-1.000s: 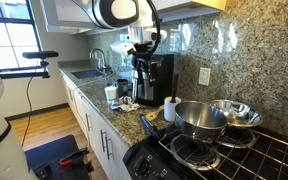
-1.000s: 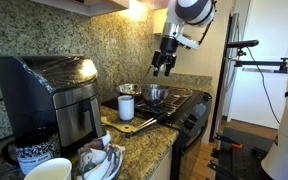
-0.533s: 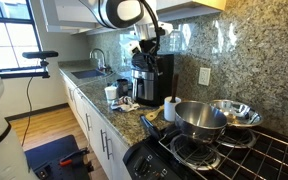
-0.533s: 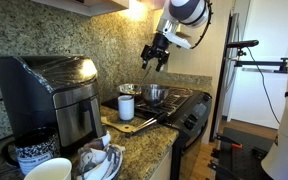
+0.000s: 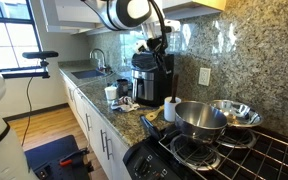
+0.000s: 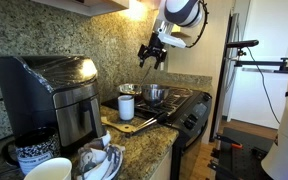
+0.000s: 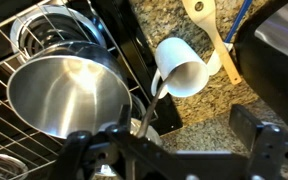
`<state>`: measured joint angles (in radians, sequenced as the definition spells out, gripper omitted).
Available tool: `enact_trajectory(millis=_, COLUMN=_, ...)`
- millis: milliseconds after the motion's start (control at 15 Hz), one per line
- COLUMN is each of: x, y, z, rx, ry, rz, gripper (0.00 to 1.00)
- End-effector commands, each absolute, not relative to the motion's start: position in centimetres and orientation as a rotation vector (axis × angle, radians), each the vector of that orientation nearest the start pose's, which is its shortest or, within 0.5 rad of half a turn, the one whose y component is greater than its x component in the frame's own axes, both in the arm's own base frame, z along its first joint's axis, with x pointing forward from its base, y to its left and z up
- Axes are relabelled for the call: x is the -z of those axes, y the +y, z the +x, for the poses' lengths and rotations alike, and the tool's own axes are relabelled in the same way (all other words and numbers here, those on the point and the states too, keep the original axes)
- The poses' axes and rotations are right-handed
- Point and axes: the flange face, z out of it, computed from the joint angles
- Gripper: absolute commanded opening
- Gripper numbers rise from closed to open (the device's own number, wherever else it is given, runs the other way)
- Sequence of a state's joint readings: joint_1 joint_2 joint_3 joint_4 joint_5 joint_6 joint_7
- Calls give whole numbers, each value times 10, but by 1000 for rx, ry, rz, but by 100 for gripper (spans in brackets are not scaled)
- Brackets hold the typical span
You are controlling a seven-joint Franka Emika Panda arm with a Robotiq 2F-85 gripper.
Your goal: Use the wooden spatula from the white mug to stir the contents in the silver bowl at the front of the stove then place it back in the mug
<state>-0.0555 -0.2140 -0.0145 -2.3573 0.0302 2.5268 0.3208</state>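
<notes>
The white mug (image 7: 181, 68) stands on the granite counter beside the stove (image 7: 124, 45). The wooden spatula (image 7: 152, 105) leans out of it as a thin brown stick pointing towards the camera. The silver bowl (image 7: 64, 95) sits on the front grate, and its contents cannot be made out. My gripper (image 7: 169, 150) hangs high above mug and bowl, open and holding nothing. Both exterior views show the gripper (image 5: 155, 44) (image 6: 149, 55) well above the mug (image 5: 171, 108) (image 6: 126, 107), the bowl (image 5: 199, 118) (image 6: 155, 95) and the stove (image 5: 214, 155) (image 6: 184, 100).
A shinier, wide steel bowl (image 5: 235, 113) (image 7: 49, 30) sits behind the silver one. A black air fryer (image 5: 150, 76) (image 6: 56, 95) stands beside the mug. Loose utensils (image 7: 206, 25) lie on the counter near it. Cups (image 6: 49, 165) and a sink (image 5: 87, 73) are further along.
The gripper has risen and drifted sideways from above the bowl towards the spot above the mug. It stayed open. Nothing on the counter or stove has moved.
</notes>
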Motion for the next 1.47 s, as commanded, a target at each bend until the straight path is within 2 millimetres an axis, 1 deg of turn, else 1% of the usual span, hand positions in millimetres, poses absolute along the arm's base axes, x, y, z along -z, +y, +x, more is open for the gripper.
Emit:
enact_trajectory(millis=0, x=-455, y=-59, z=511, rx=562, ry=772, rz=-2975, gripper=100)
enact_trajectory(millis=200, x=-451, y=-68, z=514, rx=539, ry=844, rz=-2982, gripper=100)
enact_trajectory(millis=533, x=-447, y=-65, z=519, rx=471, ry=924, rz=-2976, gripper=100)
enact_trajectory(millis=733, x=-450, y=-64, z=522, rx=449, ry=968, rz=-2961, gripper=100)
enact_trajectory(millis=1067, x=-458, y=-64, z=526, rx=464, ry=1026, rz=-2933, gripper=100)
enact_trajectory(millis=1400, x=-459, y=-61, z=527, rx=461, ry=1045, rz=-2924, gripper=100)
